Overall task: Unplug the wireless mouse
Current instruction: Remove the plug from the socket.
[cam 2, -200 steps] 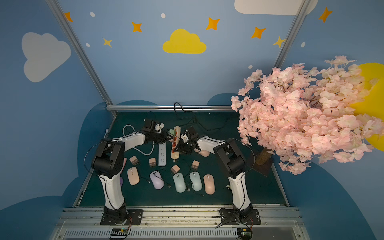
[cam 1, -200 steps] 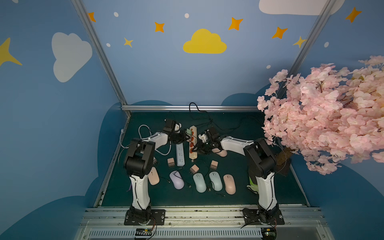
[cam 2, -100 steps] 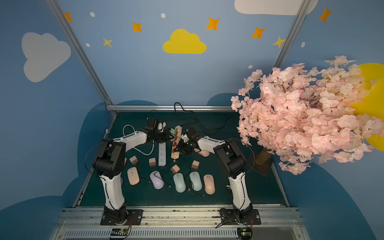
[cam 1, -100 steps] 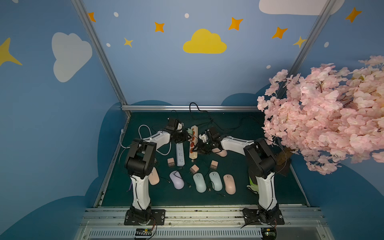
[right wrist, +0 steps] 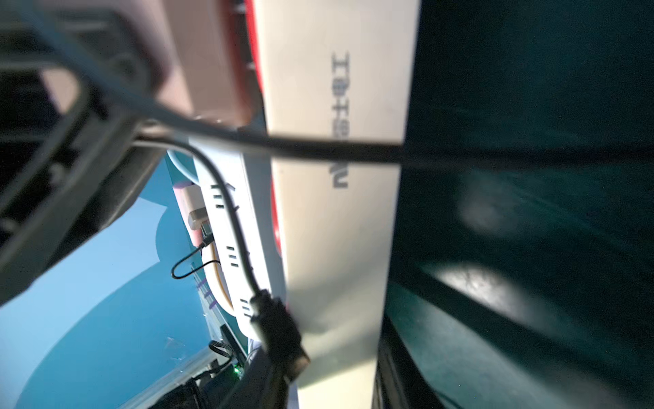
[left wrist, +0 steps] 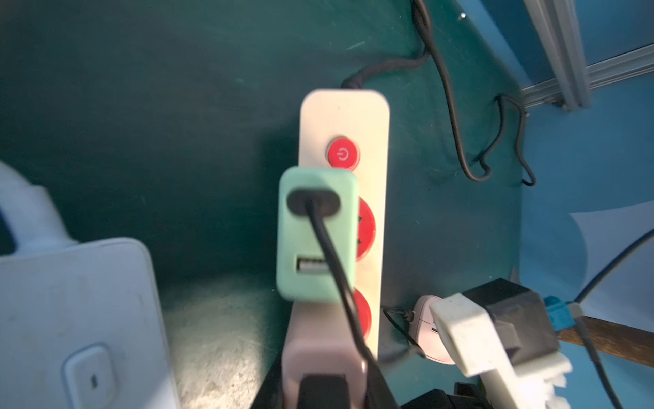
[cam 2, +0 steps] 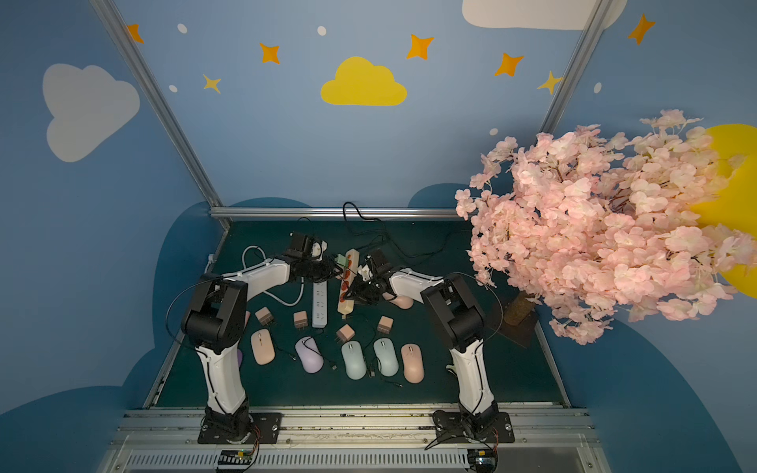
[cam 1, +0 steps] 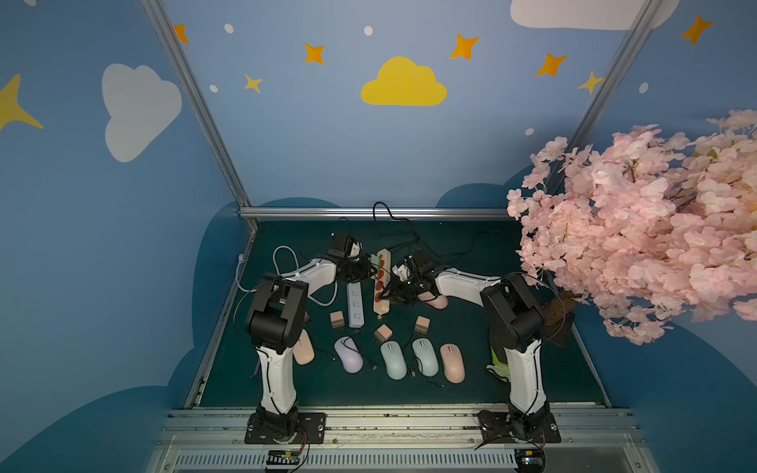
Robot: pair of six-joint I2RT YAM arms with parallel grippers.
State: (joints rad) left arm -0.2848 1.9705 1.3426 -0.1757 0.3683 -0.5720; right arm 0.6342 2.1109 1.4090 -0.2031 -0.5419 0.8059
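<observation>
Wireless mouse [cam 1: 439, 302], the pink one, lies on the green bench [cam 1: 471, 368] at about 4 o'clock from the middle of the beige power strip [cam 1: 380, 308] in both top views. It is half hidden under the right arm. In the left wrist view a thin black lead meets its end. A mint adapter [left wrist: 300, 244] is plugged in near the strip's 12 o'clock end, with a black cable [left wrist: 327, 248] in one port. A pink adapter [left wrist: 318, 340] sits further along the strip. The left gripper [cam 1: 363, 268] is on the strip's 9 o'clock side, its jaws narrow, one dark finger against each side of the pink adapter. The right gripper [cam 1: 391, 291] is over the strip's 3 o'clock side. Its wrist view is blurred, so I cannot tell how its jaws stand.
</observation>
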